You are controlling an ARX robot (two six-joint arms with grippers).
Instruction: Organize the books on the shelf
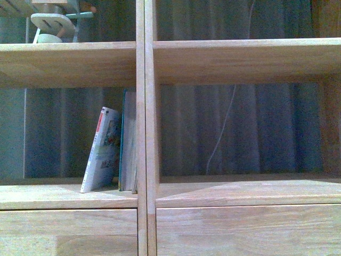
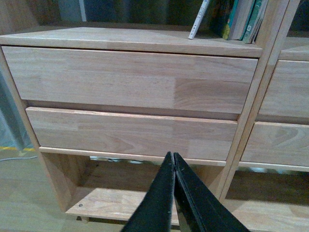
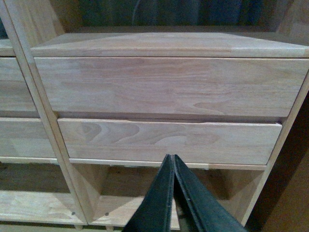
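Observation:
The light-wood shelf [image 1: 145,133] fills the front view. In its left middle compartment the white book [image 1: 101,152] leans right against the teal book [image 1: 128,141], which stands upright against the centre post. Both also show at the top of the left wrist view: white book [image 2: 199,19], teal book [image 2: 253,21]. My left gripper [image 2: 172,157] is shut and empty, low in front of the left drawers [image 2: 130,77]. My right gripper [image 3: 171,158] is shut and empty in front of the right drawers [image 3: 169,87]. Neither arm shows in the front view.
A small wooden and green toy [image 1: 53,24] stands on the upper left shelf board. A thin white cable [image 1: 221,130] hangs behind the right compartment against a dark curtain. An open bottom compartment [image 3: 145,193] lies under the drawers, above a wood floor [image 2: 24,203].

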